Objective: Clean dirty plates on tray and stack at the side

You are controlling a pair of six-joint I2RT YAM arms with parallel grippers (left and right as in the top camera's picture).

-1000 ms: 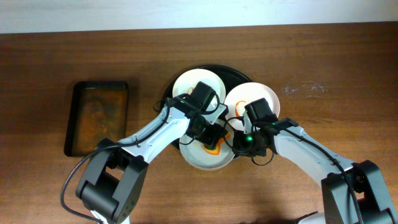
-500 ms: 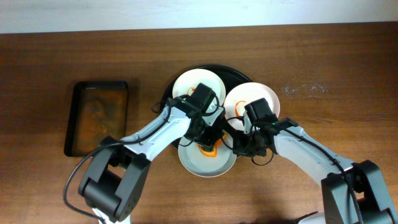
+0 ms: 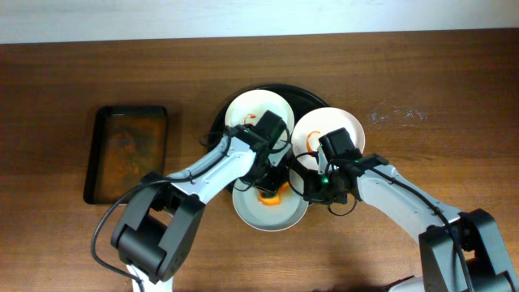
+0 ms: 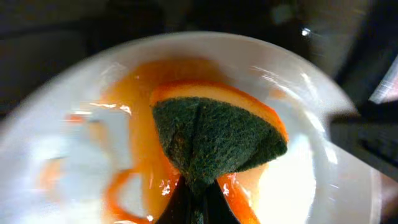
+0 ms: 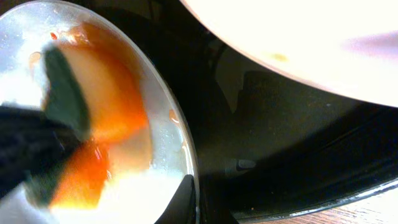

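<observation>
Scrubbing is being carried out on the front plate (image 3: 259,217), which is lying at the near edge of the round tray (image 3: 302,95). A sponge (image 4: 217,140) is being pinched between the closed fingers of the left gripper (image 3: 272,186) and pressed into orange sauce, its green face toward the wrist camera. The rim of the same plate is judged to be clamped by the right gripper (image 3: 311,188).

The task is being judged as at an early stage. Sauce is being shown on the front plate and on the right-hand plate (image 3: 345,130), the rear plate (image 3: 243,109) is lying on the tray, and nothing is being stacked on the table (image 3: 454,97) beside it.

The three-plate layout is being given by the overhead view alone. The wet smears and the folded sponge are being resolved by both wrist views, and the dark tray floor between the plates only by the right wrist view.
</observation>
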